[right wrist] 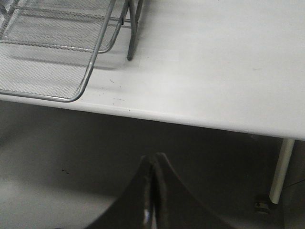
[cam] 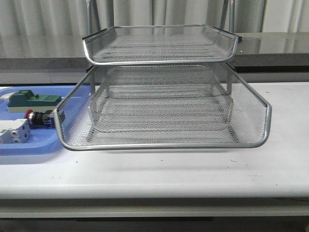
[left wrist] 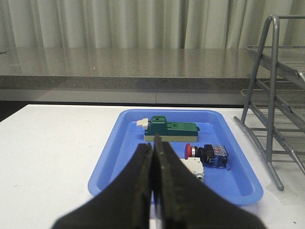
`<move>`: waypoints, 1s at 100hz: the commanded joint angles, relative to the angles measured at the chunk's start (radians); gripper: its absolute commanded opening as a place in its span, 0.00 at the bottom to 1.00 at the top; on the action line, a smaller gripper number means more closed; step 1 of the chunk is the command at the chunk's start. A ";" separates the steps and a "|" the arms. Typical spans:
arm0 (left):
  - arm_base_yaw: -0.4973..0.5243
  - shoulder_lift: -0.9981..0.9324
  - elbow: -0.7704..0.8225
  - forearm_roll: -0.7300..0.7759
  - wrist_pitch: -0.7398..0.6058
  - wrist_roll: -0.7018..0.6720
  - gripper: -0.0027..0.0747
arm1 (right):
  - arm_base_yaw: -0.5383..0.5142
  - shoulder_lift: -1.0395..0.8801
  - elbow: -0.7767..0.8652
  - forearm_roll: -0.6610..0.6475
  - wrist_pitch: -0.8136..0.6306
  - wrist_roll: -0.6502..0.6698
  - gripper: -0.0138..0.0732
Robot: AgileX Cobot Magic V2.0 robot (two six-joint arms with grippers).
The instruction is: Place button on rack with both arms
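Small push-button with red mushroom head (left wrist: 206, 152) lying on its side in the flat blue plastic tray (left wrist: 116, 145), long axis left–right, red head pointing left, blue-black block toward the silver wire-mesh rack (cam: 164, 104). It lies just beyond and right of the left gripper (left wrist: 153, 160), jaws pressed together, empty. Right gripper (right wrist: 152, 176) likewise closed, off the white table (right wrist: 214, 62) edge

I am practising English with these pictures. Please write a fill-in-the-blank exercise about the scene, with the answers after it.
1. The button lies in the ____ tray.
2. The button's head is ____.
3. The left gripper is shut and holds ____.
4. The trays of the rack are made of wire ____.

Missing words: blue; red; nothing; mesh
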 commanded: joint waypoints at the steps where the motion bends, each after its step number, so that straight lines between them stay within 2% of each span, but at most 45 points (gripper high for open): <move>1: -0.002 -0.034 0.046 -0.001 -0.100 -0.008 0.01 | -0.005 0.008 -0.034 -0.004 -0.054 -0.002 0.08; 15: -0.002 -0.034 0.037 -0.015 -0.125 -0.013 0.01 | -0.005 0.008 -0.034 -0.004 -0.054 -0.002 0.08; 26: -0.002 -0.030 0.011 -0.117 -0.125 -0.021 0.01 | -0.005 0.008 -0.034 -0.004 -0.054 -0.002 0.08; 49: -0.002 0.059 -0.131 -0.134 -0.097 -0.021 0.01 | -0.005 0.008 -0.034 -0.004 -0.054 -0.002 0.08; 70: -0.002 0.306 -0.365 -0.131 0.081 -0.019 0.01 | -0.005 0.008 -0.034 -0.004 -0.054 -0.002 0.08; 100: -0.002 0.784 -0.708 -0.130 0.341 0.037 0.01 | -0.005 0.008 -0.034 -0.004 -0.054 -0.002 0.08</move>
